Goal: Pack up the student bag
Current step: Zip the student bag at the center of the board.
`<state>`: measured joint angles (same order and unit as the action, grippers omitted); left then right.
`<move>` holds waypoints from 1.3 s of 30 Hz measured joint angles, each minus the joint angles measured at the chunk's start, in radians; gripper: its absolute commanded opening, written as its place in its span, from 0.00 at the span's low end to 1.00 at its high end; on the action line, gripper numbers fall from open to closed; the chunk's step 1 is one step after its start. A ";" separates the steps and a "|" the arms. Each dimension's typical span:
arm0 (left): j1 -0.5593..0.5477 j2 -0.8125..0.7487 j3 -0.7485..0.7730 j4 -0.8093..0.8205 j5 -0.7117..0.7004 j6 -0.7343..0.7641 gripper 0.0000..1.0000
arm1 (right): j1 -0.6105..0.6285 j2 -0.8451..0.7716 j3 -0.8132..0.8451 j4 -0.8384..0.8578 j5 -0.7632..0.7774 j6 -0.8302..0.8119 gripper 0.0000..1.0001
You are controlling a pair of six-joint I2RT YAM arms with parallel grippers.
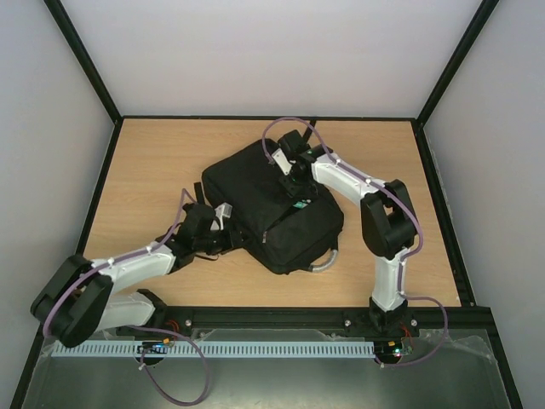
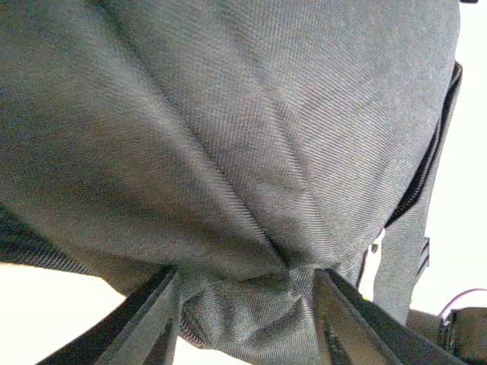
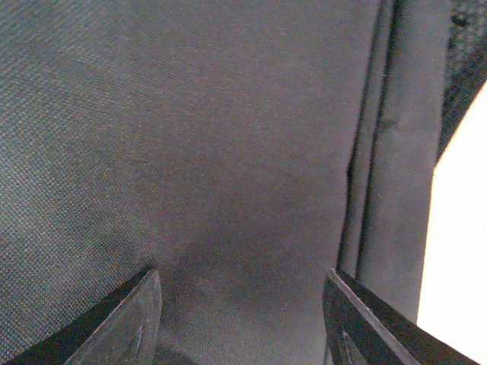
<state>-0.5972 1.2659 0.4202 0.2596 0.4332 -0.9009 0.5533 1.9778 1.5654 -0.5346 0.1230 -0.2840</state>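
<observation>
Top external view shows the black bag (image 1: 255,192) lying flat near the middle of the wooden table (image 1: 145,170), its grey handle (image 1: 324,263) toward the near edge and both arms on it. The left gripper (image 1: 218,232) sits at the bag's near left edge. From the left wrist, a wad of cloth is bunched between its fingers (image 2: 152,323), with creases running to one point, but whether the jaws clamp that wad or merely stand around it cannot be told. The right gripper (image 1: 298,182) is on top of the bag toward its far right. Its fingers (image 3: 125,323) are spread wide over smooth, flat cloth and hold nothing, and a strap or seam (image 3: 399,152) lies just beside them. No way into the bag and nothing to pack shows in any view (a dark zip line (image 2: 430,163) runs down the side, open or closed unclear). The likely trouble is the softness of the bag. A pull on loose outer cloth alone could let it slip from the left fingers, or drag the whole bag across the table without opening it. If the right fingers close on flat cloth with no fold to bite, they may skid off. If the two arms pull against each other, the bag could twist and bury its zip.
</observation>
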 measured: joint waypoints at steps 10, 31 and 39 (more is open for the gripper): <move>0.014 -0.200 -0.014 -0.088 -0.096 0.010 0.64 | 0.005 -0.288 -0.137 0.003 -0.048 0.017 0.57; 0.031 -0.067 -0.014 -0.009 -0.083 -0.047 0.67 | 0.499 -0.546 -0.534 0.122 -0.024 -0.259 0.52; 0.031 -0.067 -0.014 -0.004 -0.081 -0.051 0.67 | 0.534 -0.481 -0.529 0.168 0.077 -0.279 0.51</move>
<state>-0.5663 1.1988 0.4061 0.2554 0.3523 -0.9520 1.0878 1.4967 1.0359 -0.3664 0.2005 -0.5632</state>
